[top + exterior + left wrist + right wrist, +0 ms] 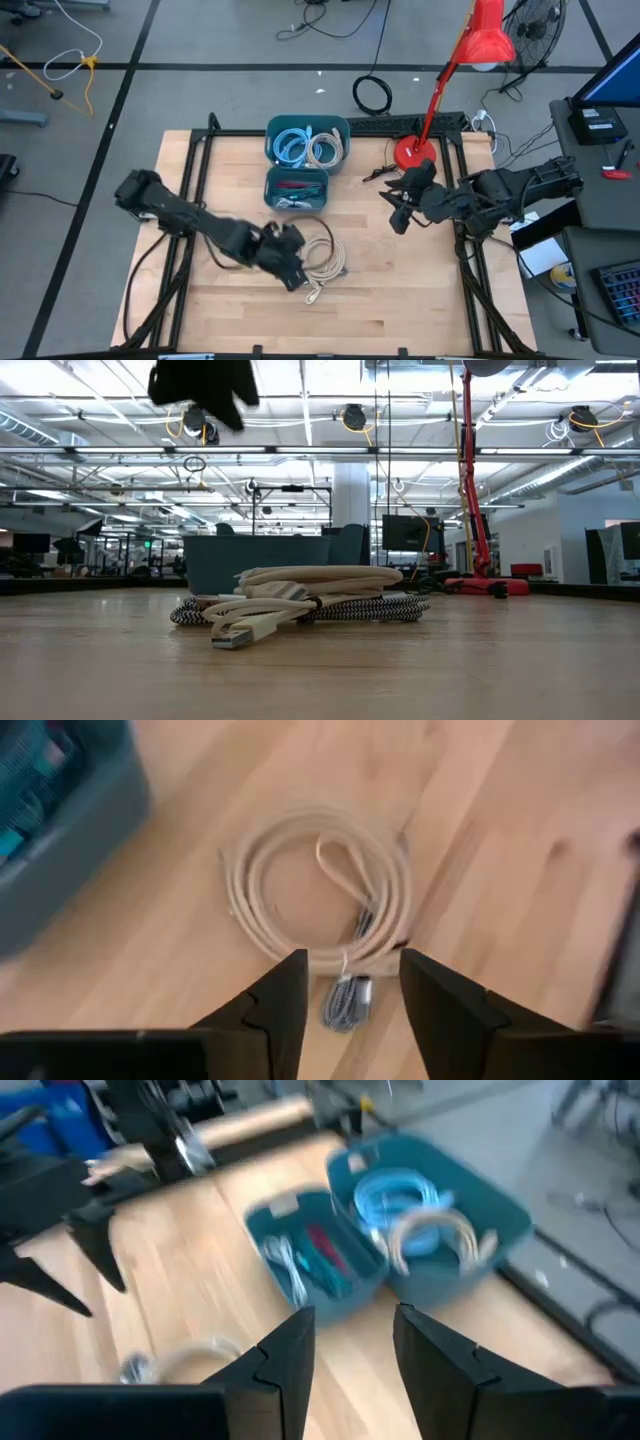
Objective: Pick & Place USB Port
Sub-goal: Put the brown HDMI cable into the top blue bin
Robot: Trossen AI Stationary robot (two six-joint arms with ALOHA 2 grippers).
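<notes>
A coiled beige USB cable point(322, 262) lies flat on the wooden table, on top of a black-and-white braided cable point(385, 610); one plug end point(232, 639) rests on the wood. In the left wrist view the coil point(320, 890) lies just beyond my fingers. My left gripper point(293, 275) hovers open above the coil's left side, clear of it, and shows as a dark shape point(205, 385) high in the low view. My right gripper point(398, 220) hangs open and empty above the table's right half.
Two teal bins stand at the far middle: one point(307, 142) with blue and white cable coils, one point(297, 188) with mixed cables. A red lamp point(414, 153) stands at the far right. Bare wood lies along the near edge.
</notes>
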